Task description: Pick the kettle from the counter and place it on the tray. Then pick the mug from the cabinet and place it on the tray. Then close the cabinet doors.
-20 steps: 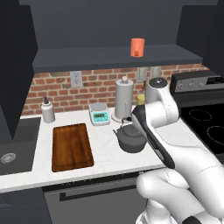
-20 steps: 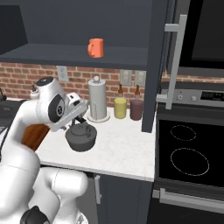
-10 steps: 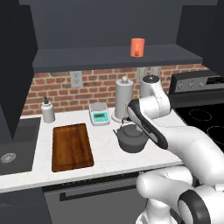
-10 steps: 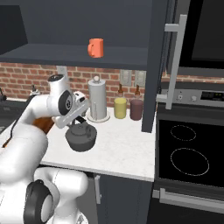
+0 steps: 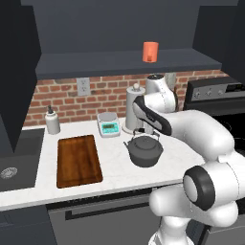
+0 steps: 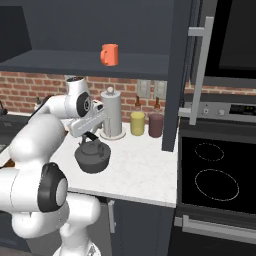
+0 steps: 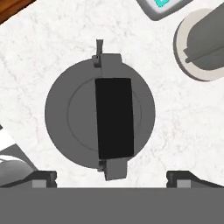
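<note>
On white marble counter (image 5: 115, 165) w/ brick backsplash (image 5: 95, 98) behind, kettle (image 5: 145, 150) sits under spread-apart jaws, tray (image 5: 79, 160) beside.

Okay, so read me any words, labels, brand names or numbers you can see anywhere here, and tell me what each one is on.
No text can be read in these pictures.
Kitchen scale: its teal display shows no legible digits, too small to tell.
Stove panel: small marks by the knobs, too blurred to read.
Kettle, mug, yellow jar and maroon jar: no labels visible.
</note>
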Available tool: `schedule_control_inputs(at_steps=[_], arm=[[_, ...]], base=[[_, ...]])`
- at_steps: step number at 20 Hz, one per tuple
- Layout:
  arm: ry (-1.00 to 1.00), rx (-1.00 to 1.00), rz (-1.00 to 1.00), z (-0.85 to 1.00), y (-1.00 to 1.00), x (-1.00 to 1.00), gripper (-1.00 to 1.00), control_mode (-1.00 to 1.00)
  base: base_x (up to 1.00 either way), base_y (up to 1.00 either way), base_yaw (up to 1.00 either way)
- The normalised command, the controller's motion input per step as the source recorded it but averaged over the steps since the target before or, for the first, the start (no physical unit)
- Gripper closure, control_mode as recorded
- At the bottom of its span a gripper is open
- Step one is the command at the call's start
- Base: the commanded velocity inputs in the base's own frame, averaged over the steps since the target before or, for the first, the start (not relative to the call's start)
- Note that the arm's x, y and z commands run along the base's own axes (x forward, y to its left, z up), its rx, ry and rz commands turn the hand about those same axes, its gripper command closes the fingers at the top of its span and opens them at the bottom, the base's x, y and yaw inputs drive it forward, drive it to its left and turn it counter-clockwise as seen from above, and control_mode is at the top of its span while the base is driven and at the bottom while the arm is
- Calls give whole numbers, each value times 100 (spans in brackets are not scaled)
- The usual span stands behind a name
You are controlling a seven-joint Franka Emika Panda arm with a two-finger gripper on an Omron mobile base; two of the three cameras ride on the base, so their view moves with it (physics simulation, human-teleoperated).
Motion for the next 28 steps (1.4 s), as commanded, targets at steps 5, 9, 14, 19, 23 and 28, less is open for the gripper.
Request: schedule_control_inputs(at_steps=[5,9,14,19,23,28], arm=[[0,0,0,-36,0,3,-100,-100],[0,0,0,-39,0,1,-100,-100],[0,0,0,-30,0,6,-100,-100],[0,0,0,-22,0,10,-100,-100],[0,0,1,-17,0,4,-100,-100],[-1,0,4,-8,0,-4,100,-100]], base=[[0,0,0],[0,0,0],[0,0,0],[0,0,0],[0,0,0],[0,0,0]])
